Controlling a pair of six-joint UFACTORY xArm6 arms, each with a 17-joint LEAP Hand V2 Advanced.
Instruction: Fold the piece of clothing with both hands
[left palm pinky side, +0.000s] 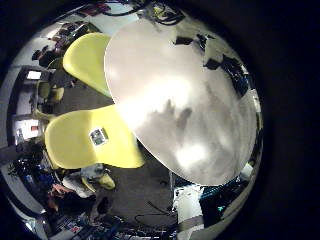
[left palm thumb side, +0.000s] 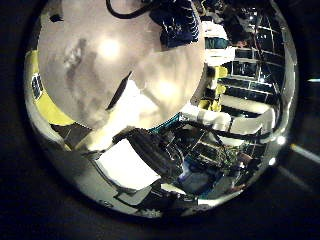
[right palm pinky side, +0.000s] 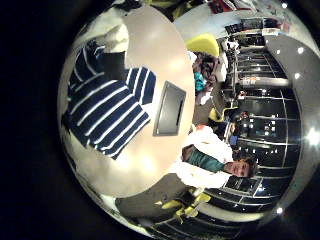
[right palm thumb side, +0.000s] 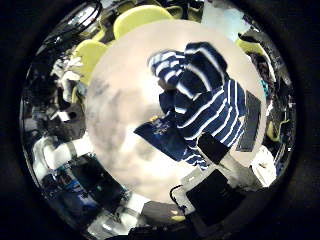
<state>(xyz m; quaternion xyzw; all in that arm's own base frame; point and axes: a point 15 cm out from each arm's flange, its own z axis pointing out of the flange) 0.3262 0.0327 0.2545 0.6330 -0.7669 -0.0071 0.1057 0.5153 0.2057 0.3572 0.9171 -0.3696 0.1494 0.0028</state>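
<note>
The piece of clothing (right palm thumb side: 195, 100) is a striped long-sleeved top. It lies partly bunched on the round table (right palm thumb side: 120, 100). It also shows in the right little finger side palm view (right palm pinky side: 105, 100), some way below the right hand. The left thumb side palm view shows part of the top.
A dark flat slab (right palm pinky side: 170, 108) lies on the table beside the top and also shows in the right thumb side palm view (right palm thumb side: 245, 120). A white sheet (left palm thumb side: 125, 165) lies near the table's rim. Chairs (left palm pinky side: 90, 140) stand around the table. A white robot arm (left palm thumb side: 225, 115) reaches in.
</note>
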